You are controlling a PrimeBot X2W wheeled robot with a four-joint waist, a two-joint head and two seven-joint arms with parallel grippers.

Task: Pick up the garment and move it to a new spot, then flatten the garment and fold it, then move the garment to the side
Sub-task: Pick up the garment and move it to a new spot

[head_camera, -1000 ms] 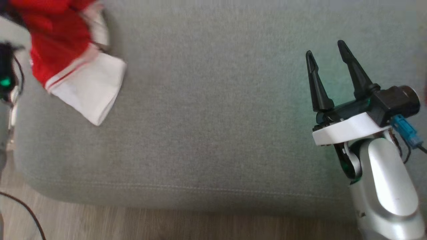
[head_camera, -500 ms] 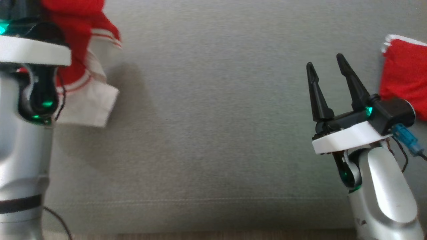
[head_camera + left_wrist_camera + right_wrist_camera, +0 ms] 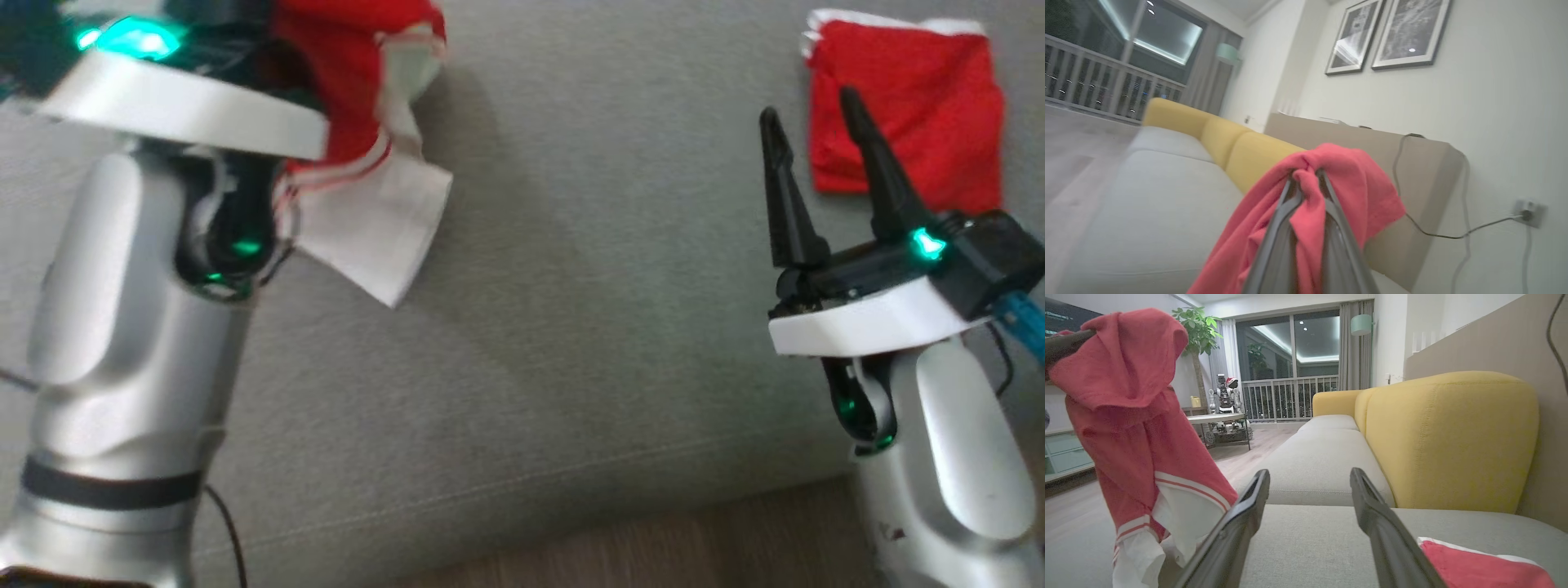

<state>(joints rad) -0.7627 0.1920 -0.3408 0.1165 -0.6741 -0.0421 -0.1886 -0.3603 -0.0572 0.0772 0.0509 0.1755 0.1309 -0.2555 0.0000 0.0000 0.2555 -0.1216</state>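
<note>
The left tool [image 3: 1306, 179] is clamped tight on the garment [image 3: 1359, 183], with a bunch of red cloth pinched between its two long fingers. The garment hangs in the air from that tool, above the left part of the grey sofa seat [image 3: 571, 286]. It is red, with thin white and red stripes and a wide white band at its low end. In the head view the big silver left arm [image 3: 122, 327] stands in front of part of it. In the right wrist view the garment [image 3: 1135, 428] hangs at the left, and its white end droops low by the seat. I cannot tell if it touches. The right tool [image 3: 808, 106] has its two dark fingers wide apart, with nothing between them. It is over the right part of the seat and points along the length of the sofa. Just past it a second red cloth [image 3: 906, 114] lies folded flat on the seat, with a white edge. Yellow cushions [image 3: 1449, 441] stand behind the seat. A wood floor [image 3: 653, 555] runs along the front of the sofa. Two framed pictures [image 3: 1355, 36] hang on the wall, too blurry to read anything on them. A cord runs to a wall plug [image 3: 1529, 212].
</note>
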